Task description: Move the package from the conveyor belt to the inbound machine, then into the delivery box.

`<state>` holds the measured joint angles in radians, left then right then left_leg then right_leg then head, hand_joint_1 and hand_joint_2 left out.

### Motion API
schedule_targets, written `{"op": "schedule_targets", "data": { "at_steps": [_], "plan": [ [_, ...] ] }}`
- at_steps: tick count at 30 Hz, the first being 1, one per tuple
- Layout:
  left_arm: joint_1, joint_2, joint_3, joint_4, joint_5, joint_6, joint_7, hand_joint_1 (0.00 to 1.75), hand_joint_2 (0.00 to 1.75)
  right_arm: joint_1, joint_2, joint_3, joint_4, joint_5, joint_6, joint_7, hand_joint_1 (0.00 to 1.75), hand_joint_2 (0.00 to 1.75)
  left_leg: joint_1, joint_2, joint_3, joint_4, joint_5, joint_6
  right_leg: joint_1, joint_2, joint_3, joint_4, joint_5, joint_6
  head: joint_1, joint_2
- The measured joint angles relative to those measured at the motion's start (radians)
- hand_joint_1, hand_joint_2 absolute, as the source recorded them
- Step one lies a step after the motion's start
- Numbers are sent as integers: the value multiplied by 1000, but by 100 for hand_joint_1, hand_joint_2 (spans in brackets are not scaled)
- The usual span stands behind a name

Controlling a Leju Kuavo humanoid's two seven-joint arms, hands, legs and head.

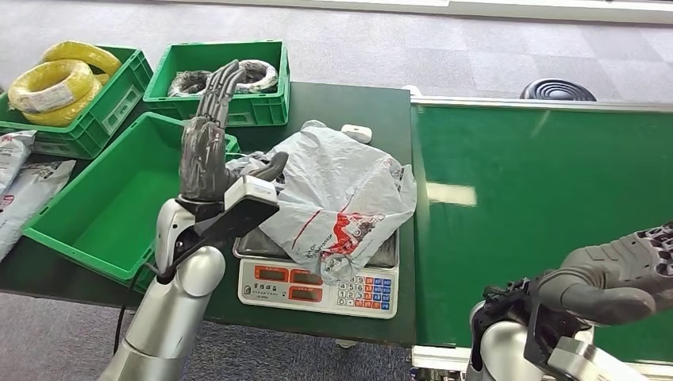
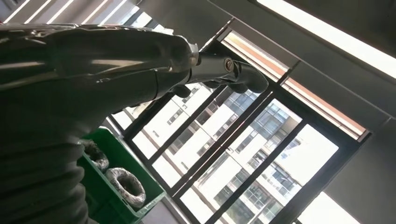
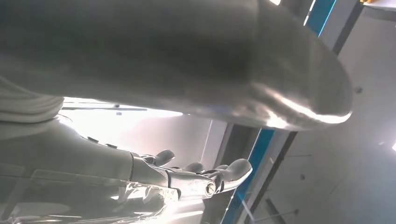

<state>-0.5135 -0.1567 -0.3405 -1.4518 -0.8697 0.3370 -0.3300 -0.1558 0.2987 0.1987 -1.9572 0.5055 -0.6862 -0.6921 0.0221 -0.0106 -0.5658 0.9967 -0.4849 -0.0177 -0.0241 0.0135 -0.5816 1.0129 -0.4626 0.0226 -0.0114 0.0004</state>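
Note:
The package, a crumpled white plastic bag with red print, lies on the weighing scale, the inbound machine, with no hand on it. My left hand stands just left of the bag, raised, fingers straight and pointing up, holding nothing. Its thumb reaches toward the bag's left edge. In the left wrist view the fingers point at a window. My right hand hovers over the near right part of the green conveyor belt, fingers extended, empty. The right wrist view shows its fingers spread.
An empty green delivery box sits left of the scale. Behind it stand a green crate of yellow cable coils and a crate of dark coils. Other bagged parcels lie at the far left. A small white device rests behind the bag.

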Motion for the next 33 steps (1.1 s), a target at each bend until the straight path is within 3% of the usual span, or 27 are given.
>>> {"op": "schedule_targets", "data": {
  "at_steps": [6, 12, 14, 17, 20, 24, 33],
  "plan": [
    [-151, -8, -121, 202, -237, -46, 97, 0, 175, -7, -1, 1, 32, -27, 0, -1, 0, 0, 0, 0, -2, 0, 0, 0, 0, 0, -1, 0, 0, 0, 0, 0],
    [-210, -18, -180, 307, -269, -57, 113, 0, 175, -8, -1, 1, 50, -31, 0, -1, 0, 0, 0, 0, -3, 0, 0, 0, 0, 2, -4, 0, 0, 0, 0, 0],
    [-245, -25, -212, 370, -334, -131, 122, 0, 175, -8, -1, 1, 56, -39, 0, -1, 0, 0, 0, 0, -3, 0, 0, 0, 0, 1, -4, 0, 0, 0, 0, 0],
    [-314, -56, -303, 568, -460, -260, 137, 0, 175, -8, -2, 3, 65, -54, 0, -1, 0, 0, -1, 0, -3, 0, 0, 0, -1, 0, -2, 0, 0, 0, 0, 0],
    [-334, -88, -377, 759, -495, -268, 139, 0, 175, -4, -4, 3, 72, -64, 0, -1, 0, 0, -2, 4, -2, 0, 0, 0, -2, 4, -3, 0, 0, 1, 0, 0],
    [-352, -103, -428, 913, -507, -272, 139, 0, 175, 0, -10, 4, 78, -71, 0, -1, 0, 0, -2, 3, -3, 0, 0, 0, -2, 4, -4, 0, 0, 1, 0, 0],
    [-399, -118, -474, 1047, -512, -347, 129, 0, 175, -3, -15, 6, 92, -71, 0, -1, 0, 0, -2, 3, 5, -1, -2, 1, -1, 4, 6, 0, -1, 1, 0, 0]
  ]
}}
